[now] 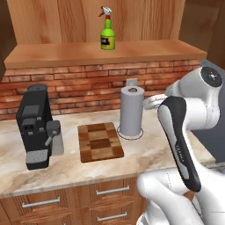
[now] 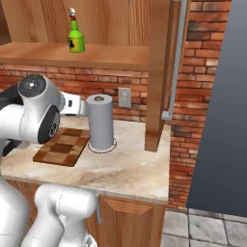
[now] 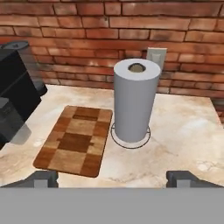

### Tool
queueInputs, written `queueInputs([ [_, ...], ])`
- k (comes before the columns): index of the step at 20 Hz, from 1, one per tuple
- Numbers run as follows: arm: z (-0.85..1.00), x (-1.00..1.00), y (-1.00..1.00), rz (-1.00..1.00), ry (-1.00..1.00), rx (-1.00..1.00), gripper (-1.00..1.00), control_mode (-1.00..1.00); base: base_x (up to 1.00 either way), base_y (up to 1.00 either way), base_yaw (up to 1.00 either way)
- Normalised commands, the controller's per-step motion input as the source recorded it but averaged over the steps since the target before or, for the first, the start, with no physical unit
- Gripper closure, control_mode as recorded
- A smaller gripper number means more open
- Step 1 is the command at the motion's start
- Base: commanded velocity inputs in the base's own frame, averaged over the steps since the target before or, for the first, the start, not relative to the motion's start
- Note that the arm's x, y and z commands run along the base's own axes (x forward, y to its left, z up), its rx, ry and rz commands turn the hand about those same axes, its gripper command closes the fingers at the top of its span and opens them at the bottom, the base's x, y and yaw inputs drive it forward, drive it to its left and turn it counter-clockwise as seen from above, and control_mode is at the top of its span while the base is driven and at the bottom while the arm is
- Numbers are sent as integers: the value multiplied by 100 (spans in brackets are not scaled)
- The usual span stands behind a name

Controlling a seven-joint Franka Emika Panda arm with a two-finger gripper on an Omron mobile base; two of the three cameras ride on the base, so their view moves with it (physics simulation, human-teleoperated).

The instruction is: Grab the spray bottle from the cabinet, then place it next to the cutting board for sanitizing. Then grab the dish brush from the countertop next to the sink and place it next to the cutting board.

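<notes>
The lime-green spray bottle point(image 1: 107, 33) point(image 2: 75, 37) stands upright on the shelf board of the wooden cabinet point(image 1: 105, 53) point(image 2: 96, 54), high above the counter. The checkered cutting board point(image 1: 99, 141) point(image 2: 61, 146) point(image 3: 75, 139) lies flat on the marbled countertop point(image 1: 145, 154) point(image 3: 183, 127). My gripper point(image 3: 114, 179) is open, its fingertips point(image 3: 43, 178) wide apart with nothing between them. It hovers low over the counter's front, facing the board and the brick wall, well below the bottle. The dish brush and the sink are out of view.
A grey paper towel roll point(image 1: 132, 112) point(image 2: 100, 121) point(image 3: 134, 101) stands just right of the board. A black coffee machine point(image 1: 37, 127) point(image 3: 15, 94) sits to its left. A tall wooden panel point(image 2: 157, 72) and a dark appliance side point(image 2: 217, 120) bound the right.
</notes>
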Motion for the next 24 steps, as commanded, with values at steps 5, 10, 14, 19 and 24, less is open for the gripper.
queueInputs([
  [5,83,-28,23,0,-46,-8,-100,-100,0,0,0],
  [10,91,-22,13,-1,-29,-3,-100,-100,0,0,0],
  [14,82,-28,2,0,-21,0,-100,-100,0,0,0],
  [19,61,-26,11,0,-41,0,-100,-100,0,0,0],
  [24,5,0,12,6,-1,8,-100,-100,0,0,0],
])
